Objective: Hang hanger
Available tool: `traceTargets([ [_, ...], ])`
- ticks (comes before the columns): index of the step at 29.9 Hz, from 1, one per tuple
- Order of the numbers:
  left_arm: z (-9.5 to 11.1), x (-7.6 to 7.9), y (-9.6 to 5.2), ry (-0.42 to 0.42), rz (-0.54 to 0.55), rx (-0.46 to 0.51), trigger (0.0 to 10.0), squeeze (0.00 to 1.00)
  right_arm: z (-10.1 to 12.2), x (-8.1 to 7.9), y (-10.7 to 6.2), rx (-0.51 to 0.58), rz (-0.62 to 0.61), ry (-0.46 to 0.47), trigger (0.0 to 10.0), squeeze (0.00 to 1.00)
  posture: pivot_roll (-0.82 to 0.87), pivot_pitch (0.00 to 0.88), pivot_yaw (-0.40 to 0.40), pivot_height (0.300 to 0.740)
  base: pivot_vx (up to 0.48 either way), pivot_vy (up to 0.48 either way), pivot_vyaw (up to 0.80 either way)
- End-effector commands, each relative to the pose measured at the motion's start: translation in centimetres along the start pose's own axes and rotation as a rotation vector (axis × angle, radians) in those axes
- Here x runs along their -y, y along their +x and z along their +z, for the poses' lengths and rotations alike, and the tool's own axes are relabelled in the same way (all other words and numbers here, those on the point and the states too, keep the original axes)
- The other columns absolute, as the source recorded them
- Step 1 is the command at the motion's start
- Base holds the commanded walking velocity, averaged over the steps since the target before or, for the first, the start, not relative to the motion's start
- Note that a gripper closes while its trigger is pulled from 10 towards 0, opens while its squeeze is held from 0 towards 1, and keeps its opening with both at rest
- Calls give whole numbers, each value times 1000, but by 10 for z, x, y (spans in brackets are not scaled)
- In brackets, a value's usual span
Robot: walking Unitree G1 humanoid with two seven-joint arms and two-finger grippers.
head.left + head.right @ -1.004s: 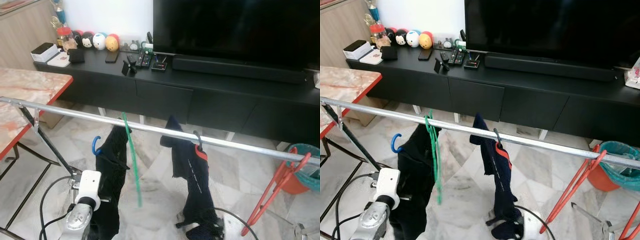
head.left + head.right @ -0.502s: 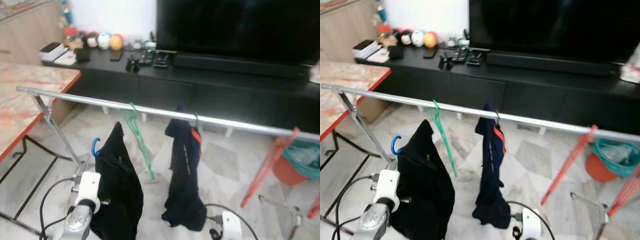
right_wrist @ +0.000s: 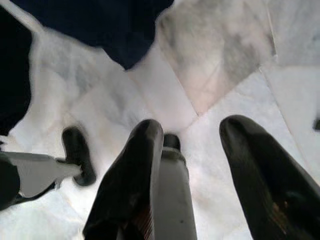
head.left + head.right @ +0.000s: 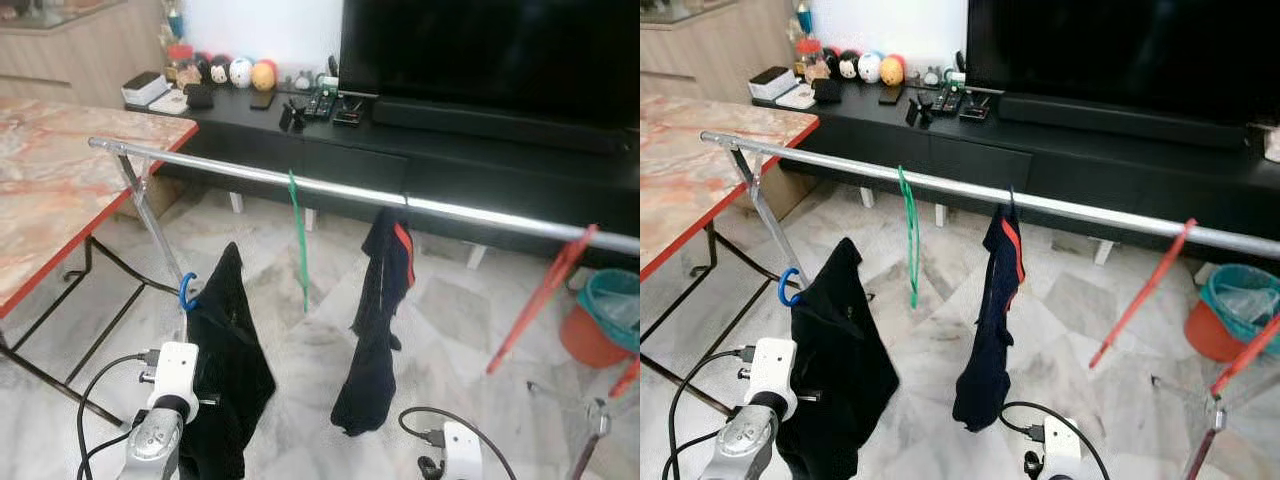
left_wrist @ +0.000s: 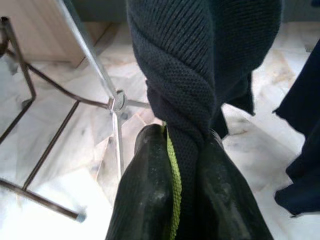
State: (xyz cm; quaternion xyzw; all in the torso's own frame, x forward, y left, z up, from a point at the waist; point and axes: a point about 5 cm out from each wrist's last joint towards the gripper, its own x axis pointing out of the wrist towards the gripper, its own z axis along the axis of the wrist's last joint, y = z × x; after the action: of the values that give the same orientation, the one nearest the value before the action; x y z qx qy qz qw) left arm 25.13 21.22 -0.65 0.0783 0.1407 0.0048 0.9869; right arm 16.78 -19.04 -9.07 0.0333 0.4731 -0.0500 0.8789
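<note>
**Q:** Hanger, item one: location and condition?

**A:** Blue hanger [image 4: 187, 292], carrying a black garment [image 4: 228, 375]. Hook visible at the garment's top, well below the silver rail [image 4: 340, 190] and not yet on it. Held low on the robot's left side by the left gripper [image 5: 181, 150].

**Q:** Left gripper, state of the fingers?

**A:** Nearly closed, clamped on a twisted fold of the dark knit with a yellow-green strip pressed between them. Whether the pinch reaches the hanger's frame or takes cloth alone is hard to tell from the wrist view.

**Q:** Right gripper?

**A:** Right gripper [image 3: 192, 145]: fingers spread apart, holding nothing, pointed down at the marble floor [image 3: 220, 50]. Idle.

**Q:** Rail, current stock?

**A:** Green hanger [image 4: 298, 240], bare, and beside it a dark garment with a red collar [image 4: 383, 310], both hanging. Red hangers [image 4: 545, 295] at the far right end. Open span of rail left of the green hanger, beside the red-edged table [image 4: 60, 190].

**Q:** Risks on file?

**A:** Probable: if the grip is on cloth only, the hanger may swing or twist during the lift, so the hook misses the rail or catches the green hanger. The garment could also slide off. The rail's leg [image 4: 150, 225] stands close to the left arm's path, and a knock would shake everything hung there.
</note>
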Motion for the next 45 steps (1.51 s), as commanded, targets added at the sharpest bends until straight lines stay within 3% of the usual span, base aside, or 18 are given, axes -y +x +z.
traceTargets([
  [1, 10, -6, 5, -7, 22, 35, 10000, 0, -2, -1, 0, -5, 4, 9, 10000, 0, -26, 0, -2, 740, -274, 0, -788],
  [17, 9, -6, 9, -25, 39, 7, 10000, 0, 12, -1, 2, 34, -7, 9, 10000, 0, -18, 0, -13, 740, -278, 0, -98],
  [28, 10, -7, 13, -45, 63, -7, 10000, 0, 25, 10, 3, 69, -45, 53, 10000, 0, -9, 0, -51, 740, -284, 0, 0],
  [39, -2, -9, 6, -37, 54, -55, 10000, 0, 6, 13, 0, 42, -90, 128, 10000, 0, -68, 0, -4, 740, -284, 0, 0],
  [45, -10, -19, -3, -10, 62, -69, 10000, 0, -16, 9, -4, -6, -103, 154, 10000, 0, -42, 0, 10, 740, -95, 0, 0],
])
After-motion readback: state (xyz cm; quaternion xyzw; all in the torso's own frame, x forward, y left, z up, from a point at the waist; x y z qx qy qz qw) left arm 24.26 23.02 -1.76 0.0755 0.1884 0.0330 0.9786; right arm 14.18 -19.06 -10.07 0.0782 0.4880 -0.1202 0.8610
